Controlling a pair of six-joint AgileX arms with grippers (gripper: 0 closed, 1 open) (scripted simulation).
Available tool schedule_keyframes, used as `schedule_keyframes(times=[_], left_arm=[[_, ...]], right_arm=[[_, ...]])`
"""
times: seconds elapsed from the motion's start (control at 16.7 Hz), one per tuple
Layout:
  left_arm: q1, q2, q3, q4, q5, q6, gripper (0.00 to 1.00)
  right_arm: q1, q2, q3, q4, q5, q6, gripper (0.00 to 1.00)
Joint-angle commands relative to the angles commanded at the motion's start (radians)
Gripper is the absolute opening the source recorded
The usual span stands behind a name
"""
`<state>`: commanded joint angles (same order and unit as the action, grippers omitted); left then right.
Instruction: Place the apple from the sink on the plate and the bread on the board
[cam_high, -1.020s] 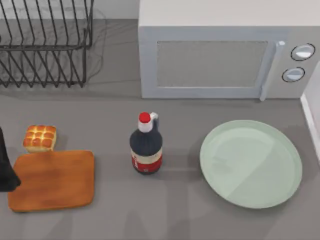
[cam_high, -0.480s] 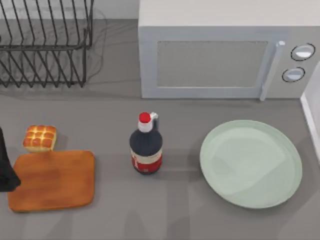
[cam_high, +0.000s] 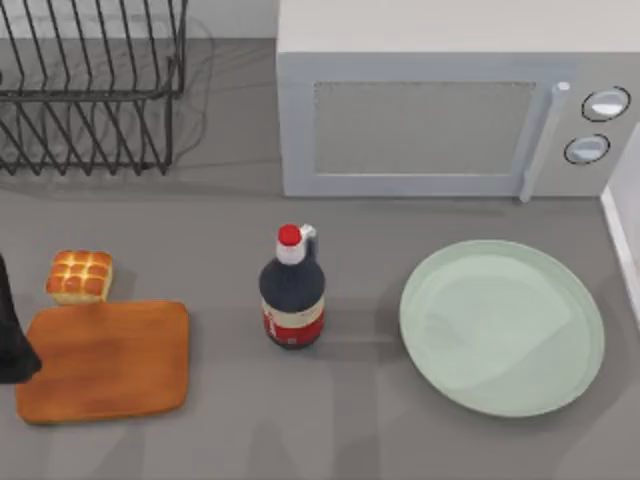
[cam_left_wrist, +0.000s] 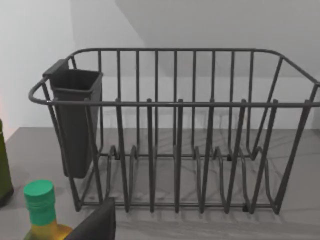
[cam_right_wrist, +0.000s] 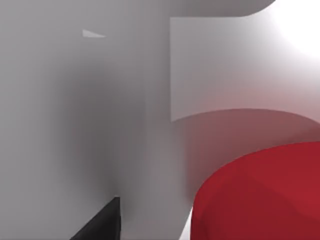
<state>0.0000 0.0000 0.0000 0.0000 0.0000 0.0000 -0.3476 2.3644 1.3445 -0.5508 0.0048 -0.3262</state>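
Right wrist view: the apple (cam_right_wrist: 260, 192) sits very close to the camera at the lower right of the frame, against pale grey walls; a dark finger tip (cam_right_wrist: 102, 225) pokes in at the bottom edge, apart from the apple, so I cannot tell whether the right gripper is open or closed. Top view, lower left: the board (cam_high: 104, 360) lies bare, the bread (cam_high: 80, 275) rests on the table just beyond its far left corner, touching or nearly so. A dark piece of the left arm (cam_high: 12, 335) stands at the left edge beside the board; its finger state cannot be told. Lower centre: a dark bottle (cam_high: 292, 290) with a red cap stands upright. Lower right: the plate (cam_high: 502, 326) is bare. Farther back, a wire dish rack (cam_high: 90, 85) at upper left and a microwave (cam_high: 450, 110) at upper centre. The left wrist view adds a green-capped bottle (cam_left_wrist: 42, 210) near the rack. Nothing in the top view differs from one second ago.
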Motion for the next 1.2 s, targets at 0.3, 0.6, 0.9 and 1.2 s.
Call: schedule_keyframes(times=[0.3,0.6,0.9,1.2], left_arm=[[0.0,0.0,0.0,0.0,0.0,0.0,1.0],[0.0,0.0,0.0,0.0,0.0,0.0,1.0],[0.0,0.0,0.0,0.0,0.0,0.0,1.0],[0.0,0.0,0.0,0.0,0.0,0.0,1.0]], right_arm=[[0.0,0.0,0.0,0.0,0.0,0.0,0.17],[0.0,0.0,0.0,0.0,0.0,0.0,0.0],[0.0,0.0,0.0,0.0,0.0,0.0,0.0],[0.001,-0.108,0.049,-0.108,-0.016,0.007,0.0]])
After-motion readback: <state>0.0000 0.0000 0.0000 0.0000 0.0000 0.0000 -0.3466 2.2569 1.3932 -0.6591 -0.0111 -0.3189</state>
